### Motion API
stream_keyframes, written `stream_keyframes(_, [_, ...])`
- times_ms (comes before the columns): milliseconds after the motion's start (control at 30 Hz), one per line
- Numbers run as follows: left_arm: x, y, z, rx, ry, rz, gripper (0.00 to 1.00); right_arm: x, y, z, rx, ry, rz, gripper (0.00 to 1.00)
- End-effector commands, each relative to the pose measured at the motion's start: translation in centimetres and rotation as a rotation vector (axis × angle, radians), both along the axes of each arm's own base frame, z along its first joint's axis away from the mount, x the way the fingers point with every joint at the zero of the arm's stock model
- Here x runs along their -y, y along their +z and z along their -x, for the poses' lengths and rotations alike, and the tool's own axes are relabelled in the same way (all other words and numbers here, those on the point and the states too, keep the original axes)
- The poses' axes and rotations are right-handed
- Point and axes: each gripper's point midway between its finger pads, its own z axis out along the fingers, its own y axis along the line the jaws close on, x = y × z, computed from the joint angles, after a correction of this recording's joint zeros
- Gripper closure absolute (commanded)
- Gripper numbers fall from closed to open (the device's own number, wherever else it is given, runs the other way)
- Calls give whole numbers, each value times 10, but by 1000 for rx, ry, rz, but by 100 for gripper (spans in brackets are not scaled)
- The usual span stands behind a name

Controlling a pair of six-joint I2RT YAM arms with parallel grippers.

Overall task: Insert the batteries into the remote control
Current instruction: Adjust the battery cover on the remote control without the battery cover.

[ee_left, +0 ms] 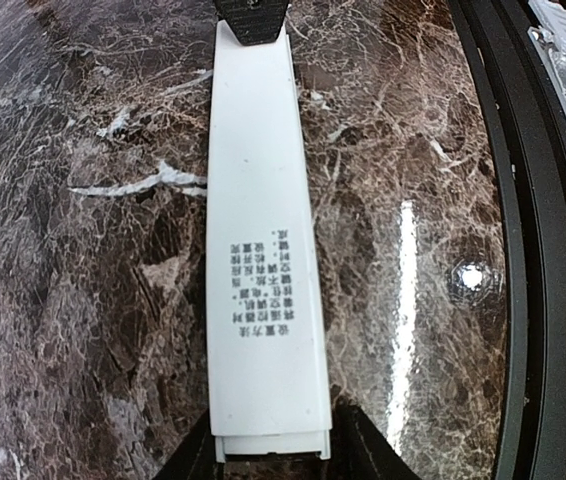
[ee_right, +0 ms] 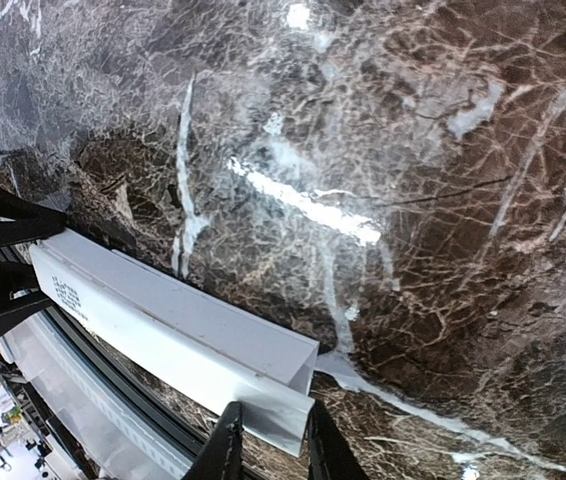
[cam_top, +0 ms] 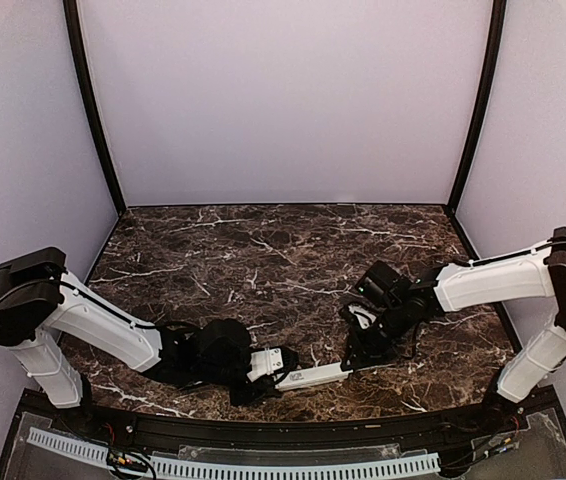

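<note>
So the slim white rectangular plastic remote control [cam_top: 315,375] is pinned between both arms near the front edge of the dark brown marble table top [cam_top: 263,260]. It sits low over the surface, though I can't tell if it's actually touching. The left gripper [cam_top: 281,362] has its fingers closed narrow on one end, and the right gripper [cam_top: 355,358] is pinched onto the other end, which the right wrist view [ee_right: 268,440] shows pretty clearly. In the left wrist view the remote control [ee_left: 263,250] is back side up, with a small block of printed text [ee_left: 263,275] and a seam line close to the left gripper's end. My read is this is the get-the-battery-bay-open stage, not loading yet. The next move probably needs one gripper to hold the body steady while the other slides or pries the back cover along the length, without twisting the thing out of either grip. Count-wise: one remote control, two grippers, and zero batteries visible in any view. I can't tell if any are already inside. No loose cover strip in sight either.
</note>
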Motion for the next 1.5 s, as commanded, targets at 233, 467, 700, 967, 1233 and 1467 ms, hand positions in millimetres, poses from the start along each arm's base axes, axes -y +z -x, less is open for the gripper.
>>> stream_keyframes(233, [-2,-7,3,-13,-3,-11,64,-20,2,2,4,22,-25,79])
stream_keyframes(467, [-3,-10,4,-16,-7,-18,67,-24,2,3,8,32,-12,76])
stream_keyframes(700, [-19,-10,10,-5,-21,-38,54,-14,16,-2,52,42,36,69])
stream_keyframes(967, [-30,-12,10,-4,4,-67,51,4,21,-7,72,22,88,67])
stream_keyframes(1233, [-28,-15,10,-9,0,-59,59,15,28,-17,114,-22,125,91])
stream_keyframes(1467, [-29,-17,11,-10,-1,-65,62,16,5,-21,124,-10,218,100])
